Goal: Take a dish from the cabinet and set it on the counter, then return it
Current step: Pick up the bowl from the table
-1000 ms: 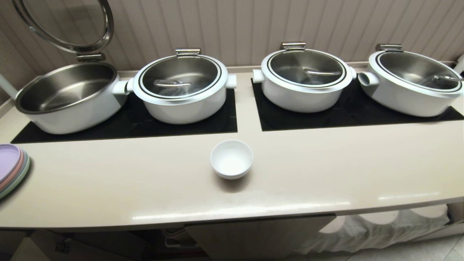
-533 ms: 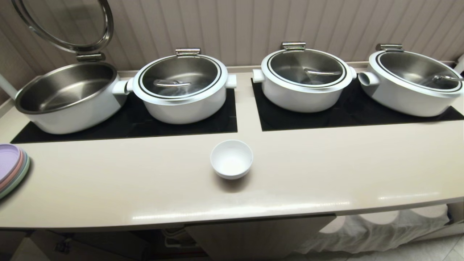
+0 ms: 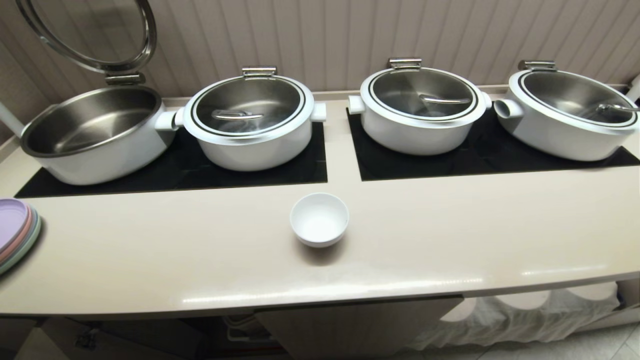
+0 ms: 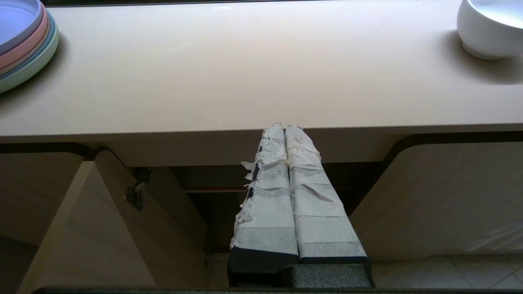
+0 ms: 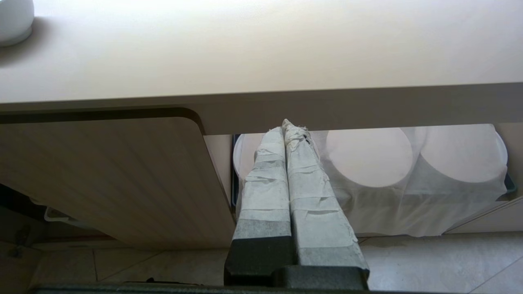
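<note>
The dish [image 3: 319,219] is seen standing upright on the counter [image 3: 200,260], alone on the bare slab in front of the dark panels, and nothing is touching it. From the left gripper [image 4: 284,127] the dish [image 4: 488,28] is found up and off to the right-hand side, well apart from the taped fingers [image 4: 304,179], which are pressed flat together with nothing between them. The left gripper is held low, just in front of the counter's [image 4: 245,81] front edge, with the cabinet [image 4: 429,196] opening straight ahead of it: one ribbed door is swung open to one side, a dark interior is shown beyond. A stack of pastel plates [image 4: 24,45] is spotted far off on the gripper's other side. The right gripper [image 5: 283,127] is likewise closed on nothing, parked below the counter edge [image 5: 327,106]; ahead of it a white cloth [image 5: 408,204] is draped over round shapes, and a cabinet door [image 5: 114,175] is hung beside it. The dish [image 5: 14,20] is glimpsed far off at the left gripper's side.
</note>
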Robot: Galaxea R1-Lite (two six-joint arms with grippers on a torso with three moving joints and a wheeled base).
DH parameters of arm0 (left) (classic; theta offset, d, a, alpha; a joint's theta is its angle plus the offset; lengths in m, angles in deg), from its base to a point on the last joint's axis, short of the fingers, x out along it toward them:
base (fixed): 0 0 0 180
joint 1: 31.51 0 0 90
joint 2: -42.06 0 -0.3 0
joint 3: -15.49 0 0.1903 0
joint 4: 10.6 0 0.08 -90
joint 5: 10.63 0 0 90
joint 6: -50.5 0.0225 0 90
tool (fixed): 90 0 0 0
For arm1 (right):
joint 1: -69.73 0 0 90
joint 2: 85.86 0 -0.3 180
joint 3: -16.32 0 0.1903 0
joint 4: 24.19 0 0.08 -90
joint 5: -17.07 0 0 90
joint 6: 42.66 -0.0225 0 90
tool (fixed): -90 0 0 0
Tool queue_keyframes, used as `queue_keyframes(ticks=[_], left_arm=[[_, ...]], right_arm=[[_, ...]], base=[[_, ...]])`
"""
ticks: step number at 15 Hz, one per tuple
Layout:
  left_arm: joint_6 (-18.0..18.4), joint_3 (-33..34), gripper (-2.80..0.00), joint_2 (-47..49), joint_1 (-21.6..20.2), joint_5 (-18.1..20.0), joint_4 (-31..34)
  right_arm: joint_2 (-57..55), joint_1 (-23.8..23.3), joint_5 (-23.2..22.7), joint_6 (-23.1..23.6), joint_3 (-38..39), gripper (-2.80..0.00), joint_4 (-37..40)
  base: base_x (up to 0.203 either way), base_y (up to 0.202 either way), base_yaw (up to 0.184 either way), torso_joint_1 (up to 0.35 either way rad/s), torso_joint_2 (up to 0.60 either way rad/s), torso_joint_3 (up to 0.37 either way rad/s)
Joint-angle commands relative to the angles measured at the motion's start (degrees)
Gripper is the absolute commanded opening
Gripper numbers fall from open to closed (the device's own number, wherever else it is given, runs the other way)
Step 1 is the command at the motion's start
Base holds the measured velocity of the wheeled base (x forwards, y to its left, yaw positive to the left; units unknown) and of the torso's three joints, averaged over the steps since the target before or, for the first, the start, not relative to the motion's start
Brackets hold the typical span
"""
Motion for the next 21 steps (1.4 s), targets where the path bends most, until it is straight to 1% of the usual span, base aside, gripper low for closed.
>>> queue_keyframes(ticks=[1, 21], left_arm=[[-0.08, 0.05, -2.80, 0.00, -0.02, -0.01, -0.03], [-0.42, 0.05, -2.80, 0.00, -0.02, -0.01, -0.03]], right_arm=[[0.00, 0.08, 0.01, 0.01, 0.00, -2.80, 0.00], [0.00, 0.09, 0.01, 0.03, 0.00, -2.80, 0.00]], base=[[0.000, 0.000, 0.000, 0.000, 0.00, 0.000], [0.000, 0.000, 0.000, 0.000, 0.00, 0.000]])
